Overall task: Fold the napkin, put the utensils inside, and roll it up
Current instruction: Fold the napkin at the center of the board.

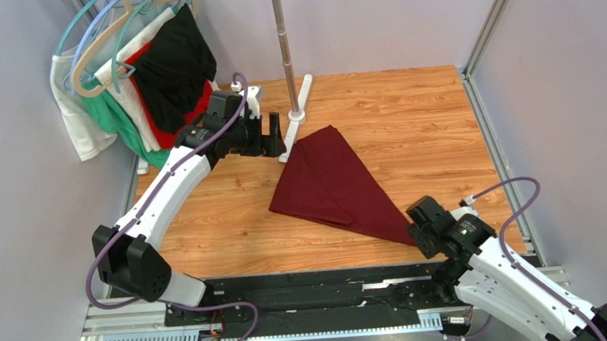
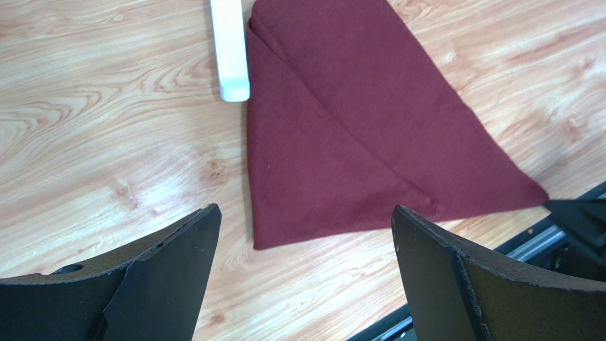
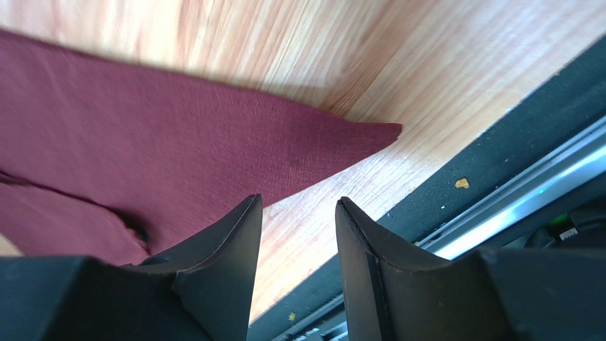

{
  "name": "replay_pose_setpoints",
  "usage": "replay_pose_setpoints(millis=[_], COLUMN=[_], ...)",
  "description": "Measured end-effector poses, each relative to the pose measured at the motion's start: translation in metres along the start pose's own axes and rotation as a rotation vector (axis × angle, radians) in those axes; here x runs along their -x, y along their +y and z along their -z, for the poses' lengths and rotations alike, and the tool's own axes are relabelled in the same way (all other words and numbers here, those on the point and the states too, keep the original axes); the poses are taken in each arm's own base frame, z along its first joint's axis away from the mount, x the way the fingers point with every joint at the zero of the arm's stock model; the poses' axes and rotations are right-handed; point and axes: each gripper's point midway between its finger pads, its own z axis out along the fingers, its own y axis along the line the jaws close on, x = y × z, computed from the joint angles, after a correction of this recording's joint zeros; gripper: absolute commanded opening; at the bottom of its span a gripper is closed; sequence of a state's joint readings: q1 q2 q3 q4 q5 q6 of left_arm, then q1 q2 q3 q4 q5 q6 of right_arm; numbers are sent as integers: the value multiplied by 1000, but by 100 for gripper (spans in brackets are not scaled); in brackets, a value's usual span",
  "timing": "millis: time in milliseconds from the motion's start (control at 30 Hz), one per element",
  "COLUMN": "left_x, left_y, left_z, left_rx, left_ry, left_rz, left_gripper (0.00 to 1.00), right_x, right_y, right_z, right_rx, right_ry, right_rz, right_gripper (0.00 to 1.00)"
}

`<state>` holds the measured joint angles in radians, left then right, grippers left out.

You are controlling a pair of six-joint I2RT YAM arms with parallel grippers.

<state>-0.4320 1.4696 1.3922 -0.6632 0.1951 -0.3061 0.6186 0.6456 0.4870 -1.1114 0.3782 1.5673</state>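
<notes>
Because the napkin is only partly folded, the next job is likely to grip its tip and fold it further, and no spoon shows in any view. The big brown wooden table point(image 1: 434, 118) fills the floor of the booth. The soft dark red cloth napkin point(image 1: 328, 181) lies flat near the middle of it, folded into a shape like a slice of pie.

Its long line runs from the far left down to the near right. The wide end sits at the far left, just beside the left gripper point(image 1: 277, 137). That gripper's black fingers point(image 2: 171, 263) are spread very wide and hold nothing.

The sharp tip of the napkin point(image 3: 387, 130) points to the near right, at the right gripper point(image 1: 416, 233). The tip lies just past that gripper's fingers point(image 3: 231, 241), a bit to one side. They are part way open, with only bare wood between them.

So each arm is close to one end. The small white foot of the metal pole point(image 2: 230, 50) lies right beside the wide end.
</notes>
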Motion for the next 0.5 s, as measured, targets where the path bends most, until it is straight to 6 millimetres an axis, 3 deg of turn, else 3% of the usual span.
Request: replay_pose_setpoints(millis=[300,500], left_x=[-11,-17], left_y=[-7,-8], left_z=[12,17], left_rx=[-44,-58], left_ry=[12,15], left_rz=[-27,-28], left_gripper=[99,99], right_x=[6,9], right_y=[-23,-26], right_z=[-13,-17], right_rx=[-83,-114], right_ry=[-55,-83], right_rz=[-146,-177], right_gripper=[41,42])
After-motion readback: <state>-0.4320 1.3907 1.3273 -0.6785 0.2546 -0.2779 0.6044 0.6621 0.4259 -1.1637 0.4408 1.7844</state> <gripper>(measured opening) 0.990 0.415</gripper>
